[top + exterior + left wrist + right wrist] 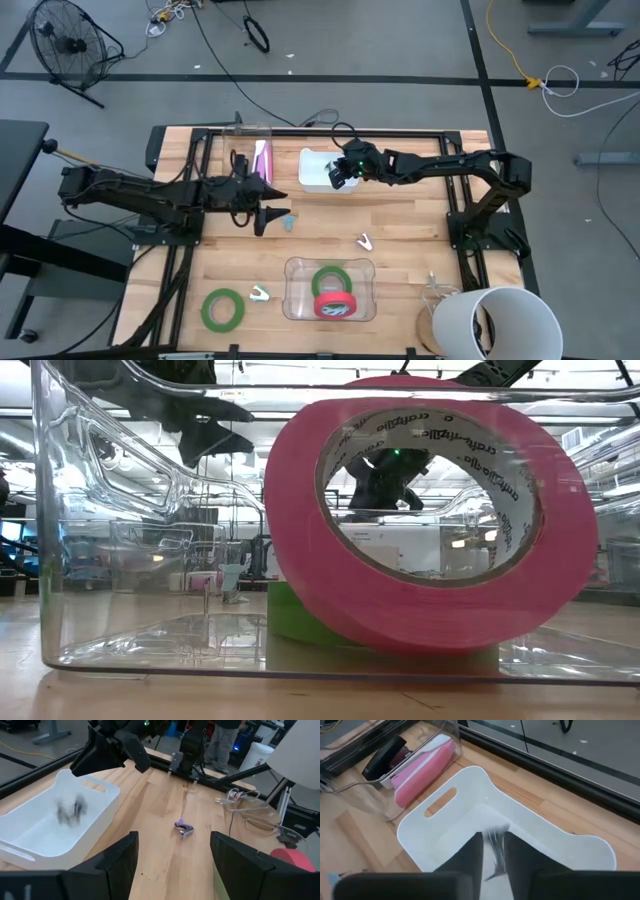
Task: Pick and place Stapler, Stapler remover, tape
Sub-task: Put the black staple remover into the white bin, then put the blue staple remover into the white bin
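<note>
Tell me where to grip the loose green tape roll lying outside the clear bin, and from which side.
Grip the green tape roll across its band: one finger in the wide centre hole, one outside the rim. Come straight down from above. It lies flat on the table, so its side wall is too low to pinch from the side. The left gripper, jaws open, is probably the better placed.

A black fan is standing on the grey floor beyond the bench; a lamp with a white shade is sitting at its near right corner.
</note>
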You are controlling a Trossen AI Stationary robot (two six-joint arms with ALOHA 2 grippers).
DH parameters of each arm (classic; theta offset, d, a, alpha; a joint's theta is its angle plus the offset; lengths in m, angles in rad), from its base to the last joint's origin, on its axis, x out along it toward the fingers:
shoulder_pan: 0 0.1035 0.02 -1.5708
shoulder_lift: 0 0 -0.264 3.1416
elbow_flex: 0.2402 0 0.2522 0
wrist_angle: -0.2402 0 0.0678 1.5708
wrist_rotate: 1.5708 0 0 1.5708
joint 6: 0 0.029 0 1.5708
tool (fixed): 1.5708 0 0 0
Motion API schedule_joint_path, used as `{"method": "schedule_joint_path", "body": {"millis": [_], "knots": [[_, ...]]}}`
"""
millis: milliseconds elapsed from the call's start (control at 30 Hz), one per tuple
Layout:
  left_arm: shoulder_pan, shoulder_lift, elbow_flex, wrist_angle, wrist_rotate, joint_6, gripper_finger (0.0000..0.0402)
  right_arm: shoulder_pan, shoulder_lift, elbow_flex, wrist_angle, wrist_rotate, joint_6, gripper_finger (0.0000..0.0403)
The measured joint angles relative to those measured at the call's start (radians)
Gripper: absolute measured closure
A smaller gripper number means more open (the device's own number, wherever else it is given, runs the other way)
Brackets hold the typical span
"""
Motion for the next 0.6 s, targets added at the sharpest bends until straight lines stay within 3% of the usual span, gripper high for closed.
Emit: {"method": "schedule_joint_path", "body": {"millis": [167, 300, 400, 600], "knots": [[0.0, 0.0, 0.0, -0.001, 0.0, -0.001, 0.0152, 0.001, 0.0, 0.0, 0.001, -0.011, -0.018, 0.0286], [0.0, 0.0, 0.0, -0.057, -0.02, -0.012, 0.0152, 0.003, -0.008, 0.0, 0.015, -0.119, -0.021, 0.027], [0.0, 0.006, 0.0, -0.134, -0.092, -0.091, 0.0152, 0.014, -0.029, 0.0, 0.028, -0.202, -0.044, 0.0265], [0.0, 0.067, 0.001, -0.259, -0.221, -0.317, 0.0152, 0.058, -0.087, 0.0, 0.077, -0.206, -0.098, 0.0264]]}}
